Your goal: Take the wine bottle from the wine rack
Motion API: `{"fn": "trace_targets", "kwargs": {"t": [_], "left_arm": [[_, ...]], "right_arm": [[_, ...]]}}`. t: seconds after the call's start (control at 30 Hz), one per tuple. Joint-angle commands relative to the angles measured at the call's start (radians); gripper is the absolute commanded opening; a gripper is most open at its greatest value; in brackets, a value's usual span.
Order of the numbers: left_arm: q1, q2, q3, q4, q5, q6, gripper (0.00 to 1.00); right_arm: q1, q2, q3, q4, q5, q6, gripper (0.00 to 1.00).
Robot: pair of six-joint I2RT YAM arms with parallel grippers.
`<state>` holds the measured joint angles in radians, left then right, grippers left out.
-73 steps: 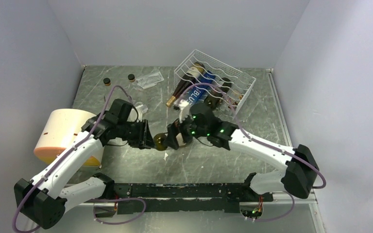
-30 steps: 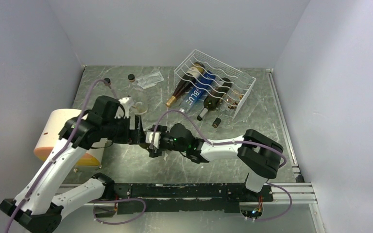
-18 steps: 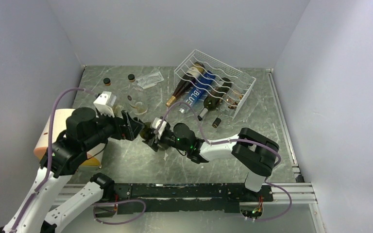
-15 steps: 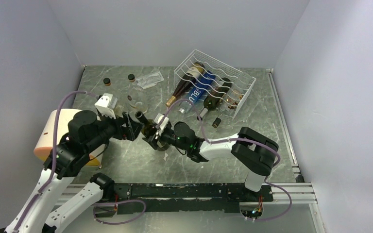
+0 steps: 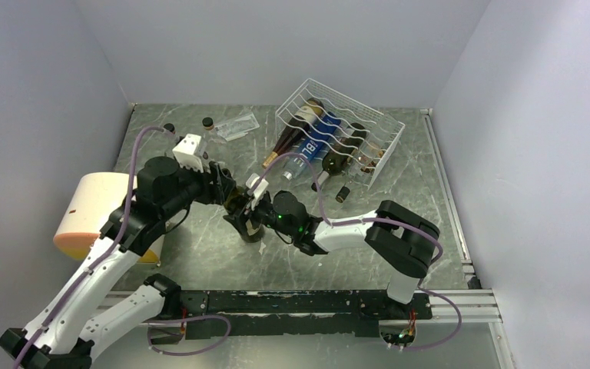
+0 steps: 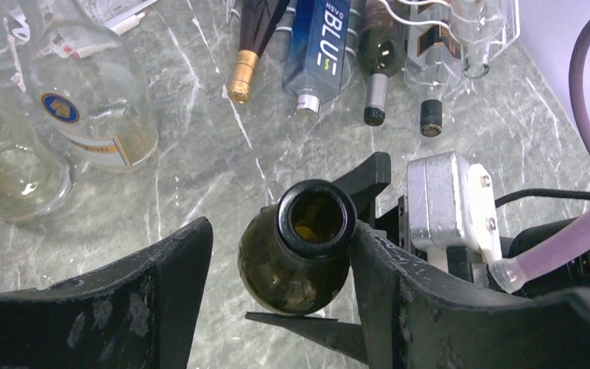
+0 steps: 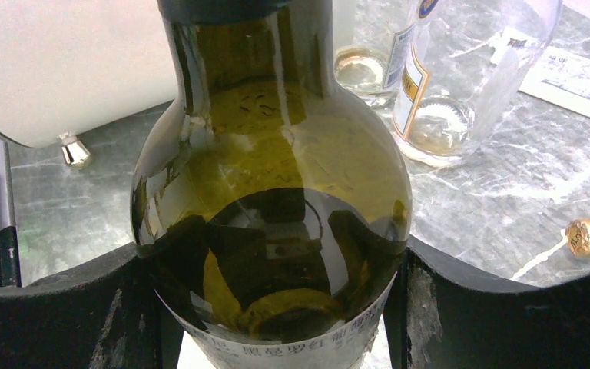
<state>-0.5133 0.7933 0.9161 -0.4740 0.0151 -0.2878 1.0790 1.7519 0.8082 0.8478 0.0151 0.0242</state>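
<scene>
Green wine bottle (image 7: 276, 154) gripped upright at body by right hand (image 7: 273, 265), wine rack (image 5: 384, 132) well apart at two o'clock; left hand (image 6: 276, 238) spread open around neck, one finger touching.

Grey marbled table (image 5: 429, 184) with wine rack (image 5: 342, 127), cream cylinder (image 5: 96, 206), clear glass bottle (image 6: 96, 92) and flat plastic sachet (image 5: 236, 124)

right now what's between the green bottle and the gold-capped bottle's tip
Only bare tabletop between green bottle and gold-capped bottle; left wrist view shows it.

Overhead from behind, wrist cameras close (sharing wine bottle (image 6: 296, 265))
</scene>
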Motion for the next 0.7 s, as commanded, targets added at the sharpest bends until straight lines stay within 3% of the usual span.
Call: {"fn": "trace_targets", "kwargs": {"t": [0.0,0.23,0.3,0.37,0.47,0.53,0.6,0.67], "left_arm": [[-0.003,0.023,-0.002,0.102,0.000,0.008,0.67],[-0.003,0.124,0.045,0.120,0.020,0.036,0.53],[-0.003,0.145,0.066,0.096,0.005,0.040,0.35],[-0.003,0.151,0.080,0.071,-0.024,0.044,0.10],[-0.003,0.147,0.106,0.037,-0.065,0.060,0.07],[-0.003,0.147,0.135,0.008,-0.087,0.075,0.07],[-0.003,0.148,0.168,-0.024,-0.127,0.082,0.07],[-0.004,0.150,0.199,-0.051,-0.188,0.082,0.07]], "right_arm": [[0.002,-0.014,0.035,0.057,-0.007,0.020,0.31],[0.002,-0.032,0.021,0.062,0.002,0.026,0.38],[0.002,-0.040,0.016,0.057,0.008,0.025,0.40],[0.001,-0.051,0.006,0.048,0.022,0.028,0.47],[-0.001,-0.072,-0.012,0.035,0.033,0.030,0.75],[-0.001,-0.091,-0.020,0.016,0.026,0.024,0.88],[0.000,-0.119,-0.026,-0.019,0.013,0.013,0.98],[0.000,-0.163,-0.039,-0.064,0.002,0.002,1.00]]}}
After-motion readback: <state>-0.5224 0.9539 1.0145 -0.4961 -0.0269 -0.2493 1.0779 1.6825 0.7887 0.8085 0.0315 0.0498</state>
